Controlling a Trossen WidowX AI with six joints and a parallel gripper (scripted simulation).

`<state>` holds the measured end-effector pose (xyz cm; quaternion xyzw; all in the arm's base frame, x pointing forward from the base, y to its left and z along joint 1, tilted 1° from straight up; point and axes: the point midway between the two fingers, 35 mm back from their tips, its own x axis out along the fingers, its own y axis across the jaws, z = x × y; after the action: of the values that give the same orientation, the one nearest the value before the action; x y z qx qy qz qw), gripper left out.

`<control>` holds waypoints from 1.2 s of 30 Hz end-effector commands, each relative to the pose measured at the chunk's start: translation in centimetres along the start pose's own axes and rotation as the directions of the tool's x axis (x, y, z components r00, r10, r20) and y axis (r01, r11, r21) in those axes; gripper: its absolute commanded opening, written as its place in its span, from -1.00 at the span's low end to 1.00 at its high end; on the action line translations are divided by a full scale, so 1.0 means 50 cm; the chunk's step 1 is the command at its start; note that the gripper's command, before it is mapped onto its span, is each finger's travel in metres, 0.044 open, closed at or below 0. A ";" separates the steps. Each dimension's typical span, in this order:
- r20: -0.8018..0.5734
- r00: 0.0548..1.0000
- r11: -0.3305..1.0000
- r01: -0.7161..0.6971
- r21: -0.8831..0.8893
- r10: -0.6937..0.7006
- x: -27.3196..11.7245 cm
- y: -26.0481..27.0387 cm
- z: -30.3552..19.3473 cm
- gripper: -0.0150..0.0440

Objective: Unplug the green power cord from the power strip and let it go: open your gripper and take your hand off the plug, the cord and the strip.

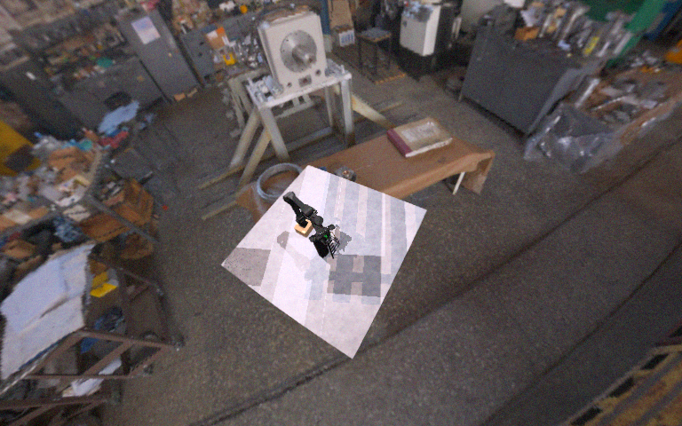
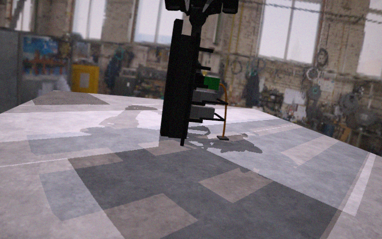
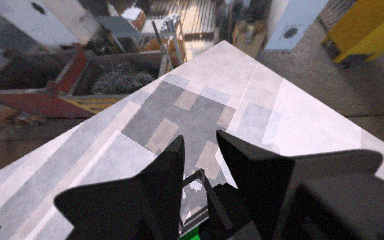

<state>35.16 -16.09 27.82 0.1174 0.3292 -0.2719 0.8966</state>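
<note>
A tall black power strip (image 2: pixel 177 84) stands upright on the table. The green plug (image 2: pixel 211 82) (image 1: pixel 326 236) (image 3: pixel 192 233) sits at its right side in the exterior view, above two grey blocks; its contact with the strip is hidden by dark parts. An orange cord (image 2: pixel 225 112) arches from the plug down to a small dark foot (image 2: pixel 223 137). My gripper (image 3: pixel 199 136) is partly open, with nothing between its fingertips. The plug shows only at the wrist view's bottom edge, below the fingers. In the exterior view the hand is above the strip, cut off by the top edge.
The grey blocks (image 2: pixel 206 95) (image 2: pixel 202 112) project from the strip below the plug. Thin black bars (image 2: pixel 206 50) (image 2: pixel 220 116) also stick out on that side. An orange-tan block (image 1: pixel 303 229) is beside the arm on the pale patterned table (image 1: pixel 342 326).
</note>
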 end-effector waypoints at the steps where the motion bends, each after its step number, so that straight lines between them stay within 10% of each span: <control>1: -0.128 0.986 0.907 -0.147 -0.395 0.103 -0.003 0.100 -0.065 0.05; 9: -0.459 0.884 0.309 -0.462 -0.832 0.084 0.003 0.163 -0.231 0.05; 19: -0.729 0.683 -0.373 -0.685 -0.625 -0.033 -0.026 0.172 -0.377 0.05; 36: -0.734 0.678 -0.387 -0.687 -0.615 -0.036 -0.025 0.171 -0.378 0.05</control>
<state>29.32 -1.19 14.74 -0.4571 0.5482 0.4271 0.5551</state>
